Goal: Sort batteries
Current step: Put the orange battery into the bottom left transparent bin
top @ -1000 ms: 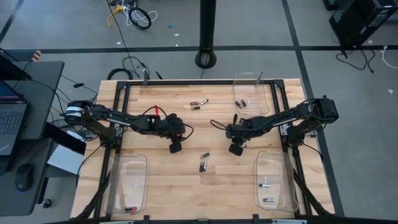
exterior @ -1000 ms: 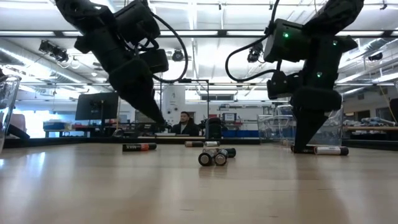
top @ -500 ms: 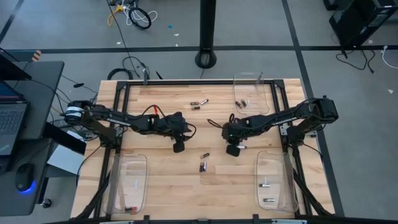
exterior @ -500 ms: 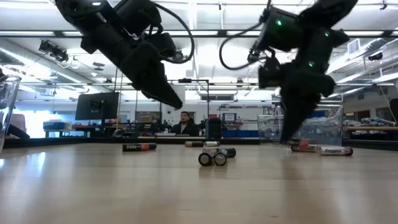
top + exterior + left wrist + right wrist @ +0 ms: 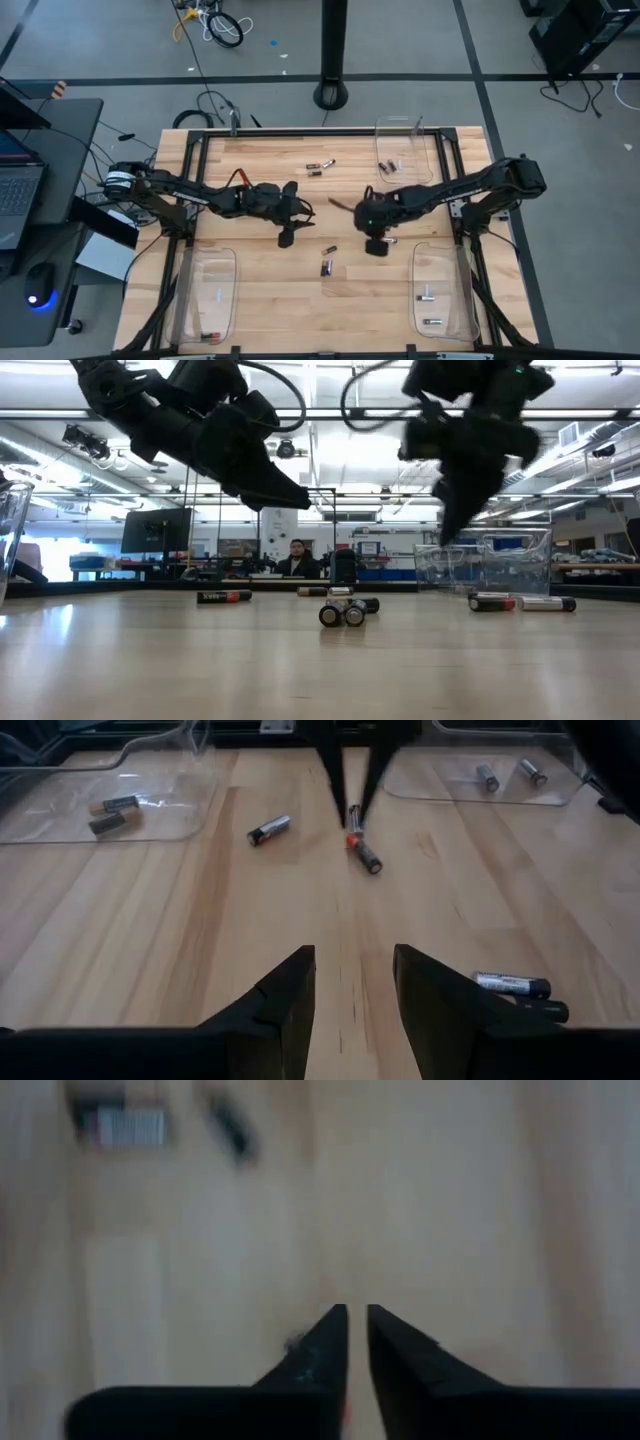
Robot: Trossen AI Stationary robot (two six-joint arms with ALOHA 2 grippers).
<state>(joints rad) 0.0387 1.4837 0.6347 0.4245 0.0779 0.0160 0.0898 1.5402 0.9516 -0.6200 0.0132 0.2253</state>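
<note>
Small batteries lie scattered on the wooden table: a pair and a single one in the middle (image 5: 325, 258), three at the far side (image 5: 320, 166), and two under the right arm (image 5: 270, 830), (image 5: 370, 862). My right gripper (image 5: 352, 812) hangs above that last one, nearly shut, with nothing between its tips. The right wrist view is blurred. My left gripper (image 5: 287, 238) hovers left of the middle pair, open and holding nothing. My right gripper holds nothing between its two fingertips. The fingers slant steeply down from above. Both right-hand batteries lie on the table.
Clear plastic trays stand at three corners: far right (image 5: 428, 150), near right (image 5: 462, 290) and near left (image 5: 192, 290), each with a few batteries inside. A person sits in the room beyond the table (image 5: 297, 557). Bare wood lies along the near middle.
My right gripper has risen from the table by the right-hand batteries and drifted a little toward the table's left. My left gripper has tipped up from pointing steeply down to a shallower slant, and has stayed open.
</note>
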